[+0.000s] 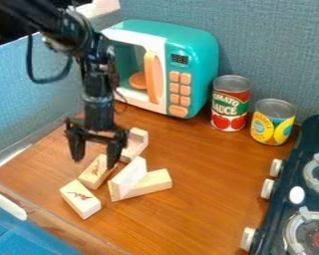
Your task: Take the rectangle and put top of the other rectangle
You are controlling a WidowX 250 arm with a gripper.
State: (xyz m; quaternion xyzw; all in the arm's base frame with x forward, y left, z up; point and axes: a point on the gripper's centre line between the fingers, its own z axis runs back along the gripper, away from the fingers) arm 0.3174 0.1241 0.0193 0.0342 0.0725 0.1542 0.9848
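My gripper (95,162) hangs at the left of the work surface, its fingers spread apart with nothing held between them. Its right finger is in front of or beside a wooden rectangle with a red mark (94,173); whether they touch I cannot tell. A second marked rectangle (81,198) lies just nearer the front. To the right, a plain rectangle (127,177) appears raised or tilted against another plain one (154,183). Behind them, a wooden piece (137,141) is partly hidden by the right finger.
A teal toy microwave (201,64) stands at the back. Two cans, a red one (230,103) and a yellow one (273,122), are right of it. The black toy stove (312,142) lines the right side. Wooden surface (202,209) extends between the blocks and stove.
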